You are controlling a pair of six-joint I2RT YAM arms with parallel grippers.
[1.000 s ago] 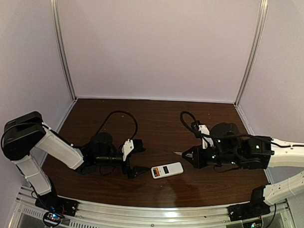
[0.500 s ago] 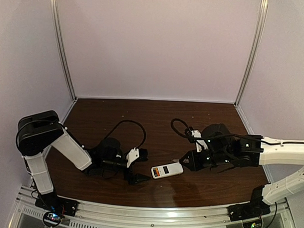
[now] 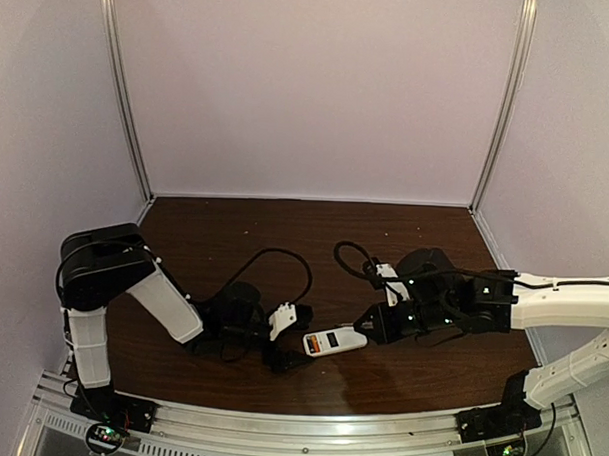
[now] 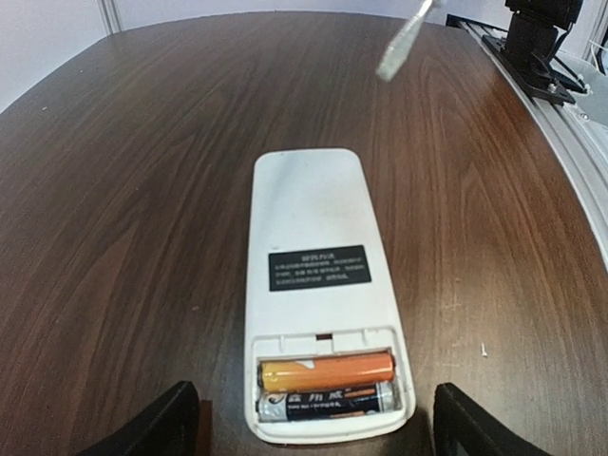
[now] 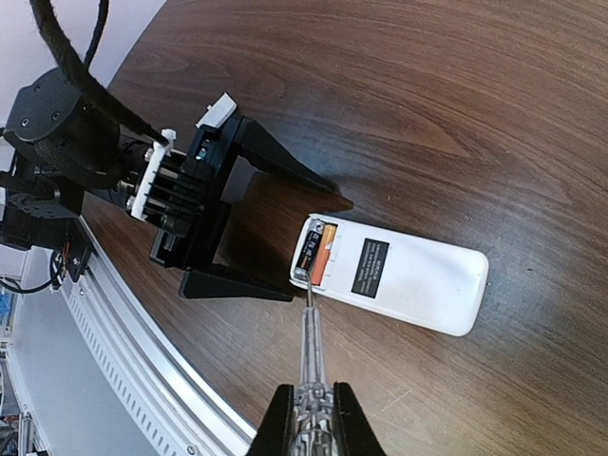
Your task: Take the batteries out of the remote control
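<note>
The white remote control (image 3: 335,340) lies back-up on the brown table with its battery bay uncovered. Both batteries sit in the bay, the orange one (image 4: 326,370) and the silvery-grey, dark one (image 4: 328,402). They also show in the right wrist view (image 5: 318,252). My left gripper (image 3: 289,340) is open, with its fingers (image 4: 176,423) low on either side of the remote's battery end and not touching it. My right gripper (image 5: 311,418) is shut on a clear-handled screwdriver (image 5: 311,351). The screwdriver's tip points at the bay edge, and in the left wrist view (image 4: 404,43) it hangs in the air.
The metal rail (image 3: 308,423) runs along the table's near edge, close to the remote. Black cables (image 3: 273,262) loop over the table behind both wrists. Pale walls close in the back and sides.
My left gripper has slid right until its open fingers flank the remote's battery end. My right gripper has moved left with the screwdriver toward the remote. The remote has stayed put.
</note>
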